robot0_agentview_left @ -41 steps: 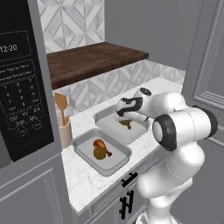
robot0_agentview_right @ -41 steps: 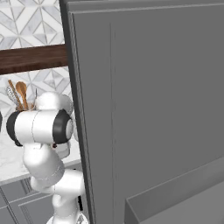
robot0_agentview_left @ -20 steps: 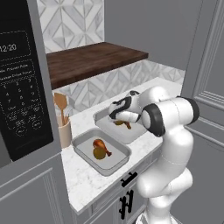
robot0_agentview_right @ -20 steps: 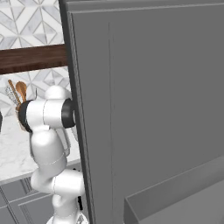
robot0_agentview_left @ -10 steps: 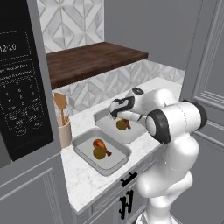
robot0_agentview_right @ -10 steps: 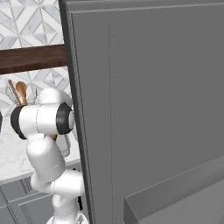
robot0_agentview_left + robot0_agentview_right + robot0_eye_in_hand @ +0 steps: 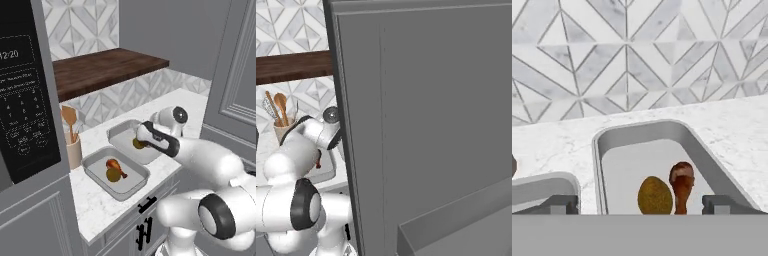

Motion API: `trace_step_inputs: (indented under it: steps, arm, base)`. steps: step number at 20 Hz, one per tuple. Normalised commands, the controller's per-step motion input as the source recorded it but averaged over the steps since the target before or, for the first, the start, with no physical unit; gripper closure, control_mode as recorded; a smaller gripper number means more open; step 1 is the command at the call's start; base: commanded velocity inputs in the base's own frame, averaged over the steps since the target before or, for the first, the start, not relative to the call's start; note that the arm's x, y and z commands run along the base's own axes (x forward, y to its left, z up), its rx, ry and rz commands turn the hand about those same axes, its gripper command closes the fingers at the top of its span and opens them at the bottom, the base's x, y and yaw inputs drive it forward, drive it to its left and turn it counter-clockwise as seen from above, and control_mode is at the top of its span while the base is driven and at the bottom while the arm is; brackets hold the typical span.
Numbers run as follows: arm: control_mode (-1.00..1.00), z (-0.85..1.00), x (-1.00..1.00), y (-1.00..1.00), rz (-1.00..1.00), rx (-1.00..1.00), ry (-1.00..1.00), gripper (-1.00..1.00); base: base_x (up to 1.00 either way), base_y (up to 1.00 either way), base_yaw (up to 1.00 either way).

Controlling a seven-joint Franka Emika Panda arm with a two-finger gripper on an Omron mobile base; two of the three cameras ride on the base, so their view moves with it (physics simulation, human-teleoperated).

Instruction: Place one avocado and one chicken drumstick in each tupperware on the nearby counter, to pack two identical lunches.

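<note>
Two light-grey tupperware trays sit side by side on the white marbled counter. The near tupperware holds a chicken drumstick and an avocado. In the hand view, the far tupperware holds an avocado with a chicken drumstick lying beside it. My gripper hovers just above this far tray. Its fingertips stand wide apart, open and holding nothing. In the left base view my hand hides part of the far tray's avocado.
A black microwave fills the left side, and a holder of wooden utensils stands next to it. A dark wooden shelf hangs above the counter. A tall grey cabinet panel blocks the right side.
My jaws have spread to full width. The avocado they carried now lies free in the far tray beside the drumstick, and my hand has drawn slightly up and back.
</note>
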Motion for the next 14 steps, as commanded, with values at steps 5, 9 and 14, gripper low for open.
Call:
trace_step_inputs:
  steps: [5,9,14]
  arm:
    - [-1.0,0.79,-1.0,0.0,0.0,0.0,-0.17,-1.0]
    - [-1.0,0.61,-1.0,0.0,0.0,0.0,-0.08,-1.0]
    - [-1.0,0.44,-0.96,0.0,0.0,0.0,-0.02,-1.0]
  base:
    - [0.0,0.0,0.0]
    - [0.0,0.0,0.0]
    - [0.0,0.0,0.0]
